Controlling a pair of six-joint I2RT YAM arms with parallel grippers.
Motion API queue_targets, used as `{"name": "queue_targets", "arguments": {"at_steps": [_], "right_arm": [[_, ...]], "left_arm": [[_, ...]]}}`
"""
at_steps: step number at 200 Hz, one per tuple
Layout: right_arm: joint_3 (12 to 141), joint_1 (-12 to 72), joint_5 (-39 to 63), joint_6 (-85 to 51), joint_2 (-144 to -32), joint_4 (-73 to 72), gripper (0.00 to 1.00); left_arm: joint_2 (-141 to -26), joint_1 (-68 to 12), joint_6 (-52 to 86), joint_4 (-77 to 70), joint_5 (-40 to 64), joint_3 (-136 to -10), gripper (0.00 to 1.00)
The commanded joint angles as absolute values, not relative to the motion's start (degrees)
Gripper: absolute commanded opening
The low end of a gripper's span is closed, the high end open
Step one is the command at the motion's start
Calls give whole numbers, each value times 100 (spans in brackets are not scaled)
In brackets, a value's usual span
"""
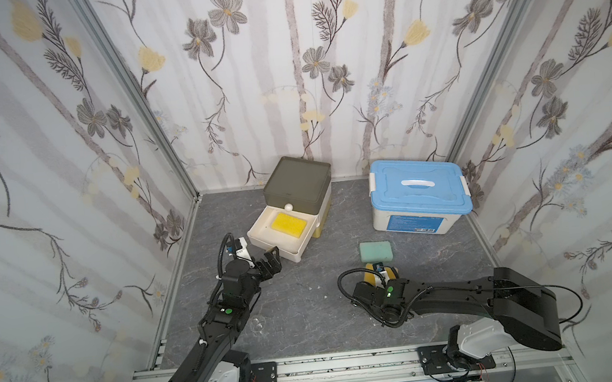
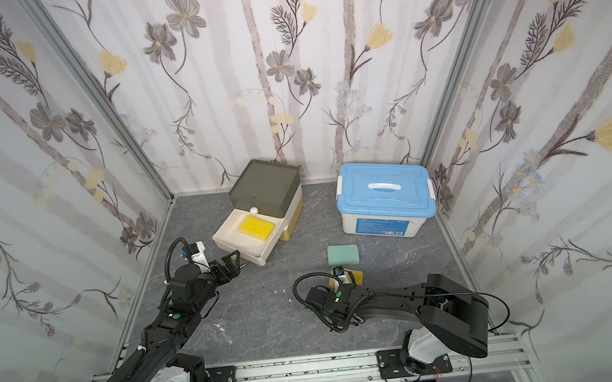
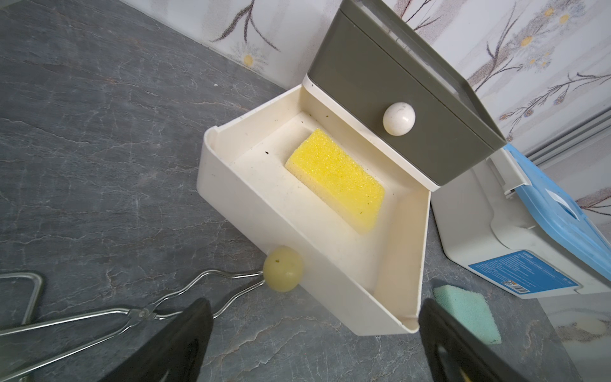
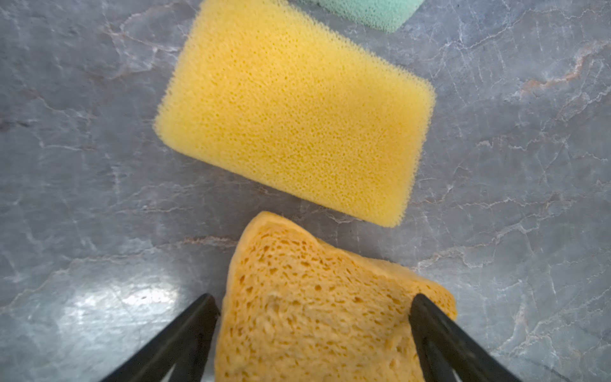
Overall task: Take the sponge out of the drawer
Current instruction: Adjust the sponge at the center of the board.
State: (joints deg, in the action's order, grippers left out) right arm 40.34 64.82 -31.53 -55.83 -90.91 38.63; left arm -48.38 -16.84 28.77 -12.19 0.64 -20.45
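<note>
The sponge (image 1: 287, 224) (image 2: 256, 227) (image 3: 335, 180) is bright yellow and lies flat in the pulled-out cream drawer (image 1: 263, 238) (image 3: 231, 185), the lowest one of a small cabinet. My left gripper (image 1: 270, 258) (image 2: 229, 264) (image 3: 314, 307) is open just in front of the drawer's front wall, holding nothing. My right gripper (image 1: 381, 269) (image 4: 314, 301) hangs low over the table further right, well away from the drawer. Its jaws stand wide on either side of an orange sponge (image 4: 297, 317).
The drawer's yellowish knob (image 3: 282, 269) faces my left gripper, and a wire tool (image 3: 132, 314) lies beside it. Above sits a shut olive drawer (image 3: 380, 76). A yellow sponge (image 4: 294, 112), a green sponge (image 1: 375, 251) and a blue-lidded box (image 1: 417, 192) occupy the right.
</note>
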Motion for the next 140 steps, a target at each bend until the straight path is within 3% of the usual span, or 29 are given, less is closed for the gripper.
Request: {"name": "queue_targets", "arguments": {"at_steps": [1,88,140], "right_arm": [[3986,6495,-3282,-5414,-8904,3543,93],[4784,6315,-3841,-4970,-8356,3345,100],[4382,5778,-3050,-5820,-7490,3650,100]], "left_arm": [[-4836,-1685,2908,-1398,45,-2054,100],[-4952,-1682,2882,-1407,95,-2091,100],[-4990,-1690,2855,-1371,39,-2109,100]]}}
